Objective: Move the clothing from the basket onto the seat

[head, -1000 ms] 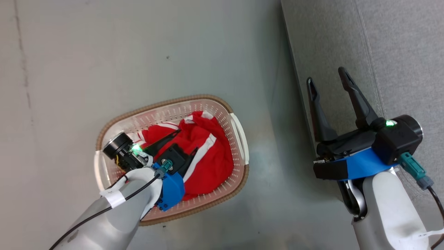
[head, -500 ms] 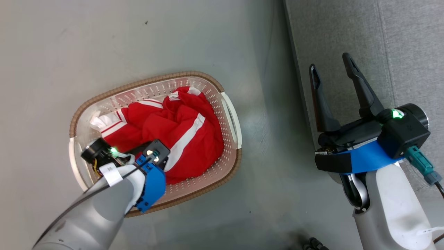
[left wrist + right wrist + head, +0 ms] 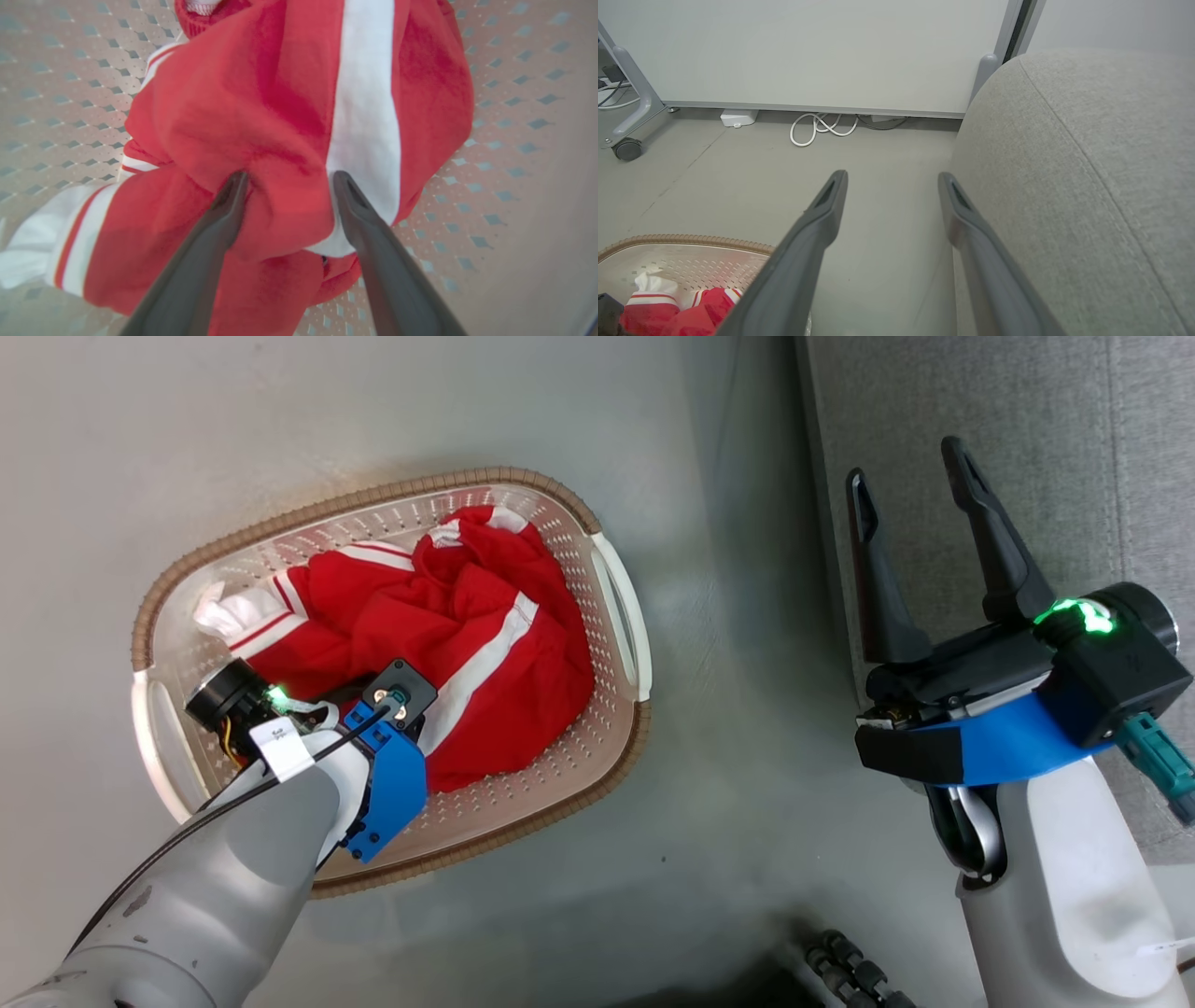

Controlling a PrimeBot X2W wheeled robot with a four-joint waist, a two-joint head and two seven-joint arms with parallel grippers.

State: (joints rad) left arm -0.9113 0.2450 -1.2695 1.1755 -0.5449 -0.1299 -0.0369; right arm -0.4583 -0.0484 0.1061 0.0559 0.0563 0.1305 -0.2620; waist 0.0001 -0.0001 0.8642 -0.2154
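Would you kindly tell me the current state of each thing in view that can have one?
Clothing: crumpled in the basket.
Basket: upright on the floor, loaded.
Seat: no clothing on the part in view.
Left jaws: open, astride a fold of clothing.
Right jaws: open, holding nothing, by the seat's edge.

Red, white-striped clothing point(image 3: 439, 644); cream basket point(image 3: 597, 728), brown rim; light grey seat point(image 3: 1027, 429).

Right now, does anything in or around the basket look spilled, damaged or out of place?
Nothing stands out. The clothing lies crumpled but wholly inside the basket, which sits level on the floor beside the seat.
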